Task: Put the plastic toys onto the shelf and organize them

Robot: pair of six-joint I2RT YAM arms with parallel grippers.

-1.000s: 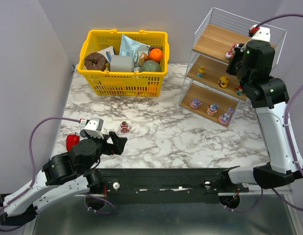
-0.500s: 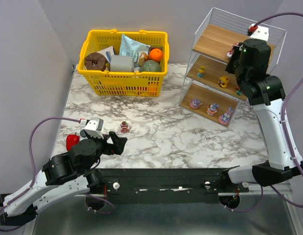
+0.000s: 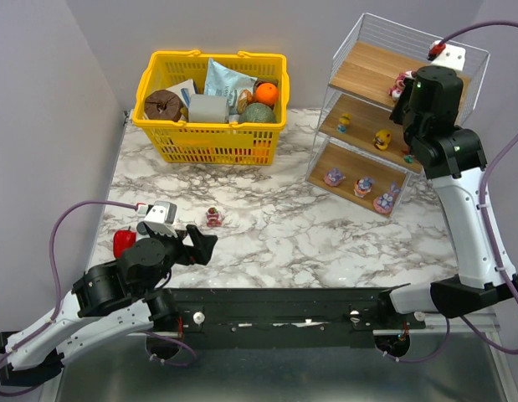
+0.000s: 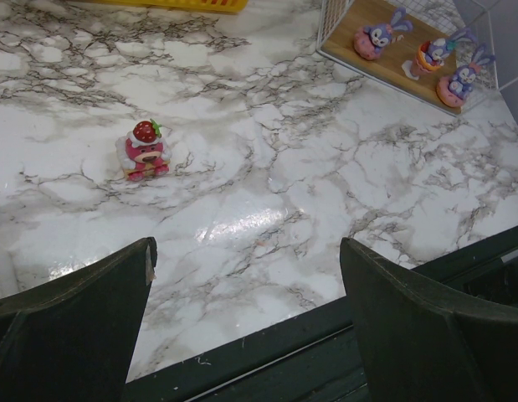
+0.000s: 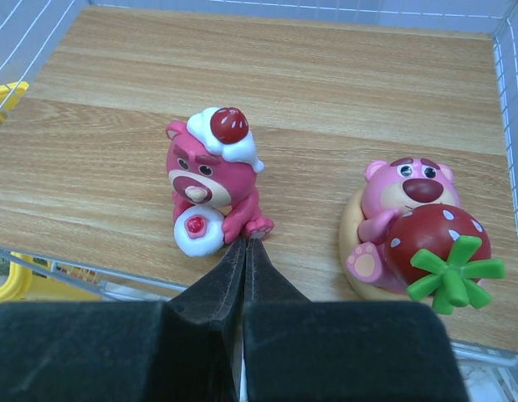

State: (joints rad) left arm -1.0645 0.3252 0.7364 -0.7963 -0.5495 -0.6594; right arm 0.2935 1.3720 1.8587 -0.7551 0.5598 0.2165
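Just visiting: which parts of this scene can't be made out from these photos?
- Top view: the right arm hides part of the shelf's upper board and part of a middle-board toy.
- Top view: the basket's lower contents lie buried.
- Left wrist view: the top edge cuts off the shelf above the rabbit toys.
- Right wrist view: whether the shut right gripper touches the pink bear.

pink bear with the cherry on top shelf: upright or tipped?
Upright. The cherry bear sits feet-down on the top board, cherry up; right gripper shut beside its foot.
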